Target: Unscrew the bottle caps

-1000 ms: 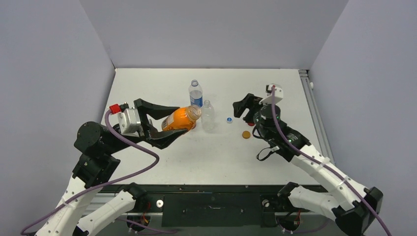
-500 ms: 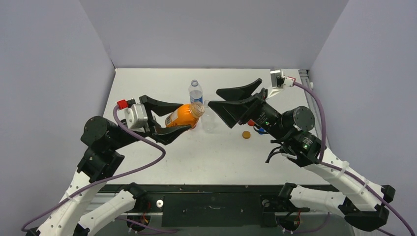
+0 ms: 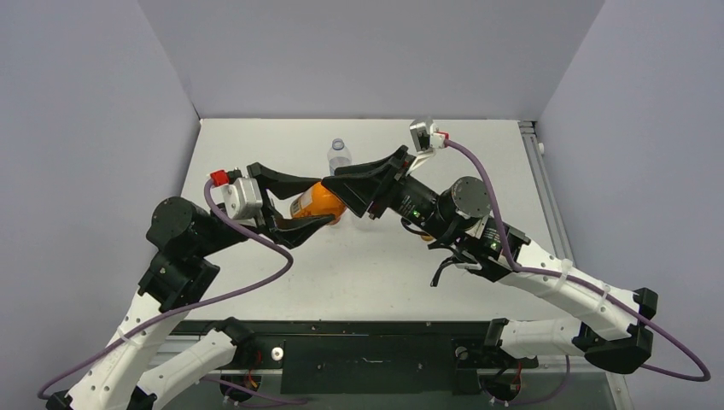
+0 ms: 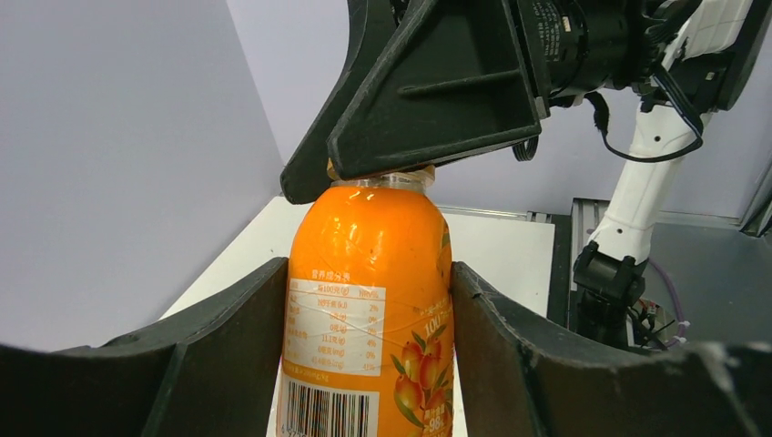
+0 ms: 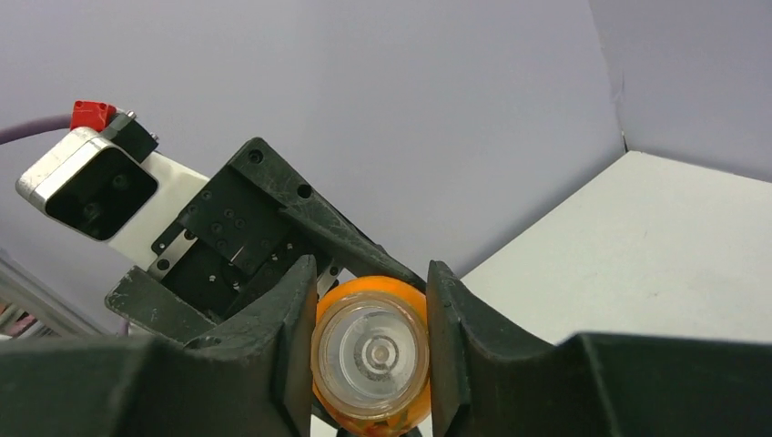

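My left gripper [image 3: 327,203] is shut on the body of the squat orange bottle [image 3: 312,206], holding it tilted above the table with its neck pointing right. In the left wrist view both fingers press the bottle's [image 4: 364,246] labelled sides. My right gripper [image 3: 351,194] has closed around the bottle's neck. The right wrist view shows its two fingers touching either side of the clear, capless mouth [image 5: 369,357]. The bottle caps are mostly hidden behind the right arm.
A clear bottle with a blue label [image 3: 339,155] stands uncapped just behind the two grippers. The white table [image 3: 256,154] is bounded by grey walls at the back and sides, with a metal rail [image 3: 536,145] along its right edge.
The right arm swung left from the caps on the table, opened wide, then closed on the orange bottle's neck. The left gripper moved the bottle slightly right.
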Controlling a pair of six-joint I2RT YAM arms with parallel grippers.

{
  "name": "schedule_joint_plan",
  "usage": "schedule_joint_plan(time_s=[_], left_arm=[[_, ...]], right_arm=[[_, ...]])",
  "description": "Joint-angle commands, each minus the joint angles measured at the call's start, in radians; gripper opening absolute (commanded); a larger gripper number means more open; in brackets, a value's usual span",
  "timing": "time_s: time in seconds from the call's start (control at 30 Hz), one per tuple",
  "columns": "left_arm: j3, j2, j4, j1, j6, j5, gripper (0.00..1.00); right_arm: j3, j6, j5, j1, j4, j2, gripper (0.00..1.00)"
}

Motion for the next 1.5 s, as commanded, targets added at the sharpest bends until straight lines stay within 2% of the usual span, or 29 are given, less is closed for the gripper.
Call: schedule_joint_plan(time_s=[0.0, 0.03, 0.07, 0.1, 0.13, 0.17, 0.2, 0.23, 0.27, 0.33, 0.47, 0.67, 0.83, 1.0, 1.13, 1.27, 1.33, 1.47], left_arm=[[0.019, -0.011, 0.050, 0.001, 0.006, 0.002, 0.00], [0.017, -0.009, 0.067, 0.001, 0.004, -0.007, 0.00], [0.016, -0.007, 0.076, 0.001, -0.001, -0.016, 0.02], [0.017, -0.006, 0.083, 0.001, -0.005, -0.041, 0.10], [0.018, -0.004, 0.083, 0.002, -0.014, -0.058, 0.39], [0.019, -0.003, 0.074, 0.001, -0.018, -0.094, 0.60], [0.024, -0.001, 0.070, 0.002, -0.014, -0.121, 0.92], [0.032, 0.002, 0.011, 0.001, 0.010, -0.131, 0.99], [0.060, 0.012, -0.028, 0.001, 0.022, -0.151, 0.98], [0.133, 0.050, -0.239, 0.001, 0.063, -0.183, 0.97], [0.228, 0.118, -0.508, 0.004, 0.119, -0.290, 0.97], [0.213, 0.094, -0.579, 0.038, 0.133, -0.445, 0.97], [0.294, 0.187, -0.674, 0.073, 0.104, -0.627, 0.96], [0.260, 0.210, -0.665, 0.224, 0.131, -0.571, 0.97], [0.328, 0.305, -0.705, 0.349, 0.084, -0.515, 0.97], [0.376, 0.394, -0.761, 0.398, 0.060, -0.547, 0.97], [0.343, 0.398, -0.756, 0.416, 0.060, -0.572, 0.96], [0.171, 0.310, -0.632, 0.457, 0.077, -0.571, 0.97]], right_arm=[[0.053, 0.006, 0.075, 0.007, -0.018, 0.002, 0.07], [0.063, 0.008, 0.087, 0.007, -0.039, 0.008, 0.00], [0.069, 0.007, 0.091, 0.008, -0.052, 0.012, 0.00], [0.074, 0.006, 0.096, 0.009, -0.076, 0.013, 0.00], [0.074, -0.002, 0.102, 0.008, -0.091, 0.010, 0.00], [0.072, -0.015, 0.118, 0.008, -0.116, 0.006, 0.00], [0.070, -0.023, 0.131, 0.006, -0.135, -0.005, 0.00], [0.065, -0.041, 0.162, -0.003, -0.174, -0.013, 0.00], [0.061, -0.047, 0.175, -0.012, -0.209, -0.028, 0.00], [0.016, -0.045, 0.175, -0.063, -0.245, -0.058, 0.00], [-0.090, -0.050, 0.210, -0.205, -0.341, -0.105, 0.00], [-0.256, -0.094, 0.493, -0.230, -0.403, -0.091, 0.00], [-0.346, -0.111, 0.568, -0.227, -0.328, 0.008, 0.00], [-0.449, -0.122, 0.607, -0.203, -0.174, 0.094, 0.00], [-0.532, -0.135, 0.632, -0.177, -0.021, 0.135, 0.00], [-0.579, -0.147, 0.669, -0.163, 0.095, 0.201, 0.00], [-0.592, -0.160, 0.687, -0.155, 0.148, 0.237, 0.00], [-0.596, -0.151, 0.707, -0.149, 0.204, 0.308, 0.00]])
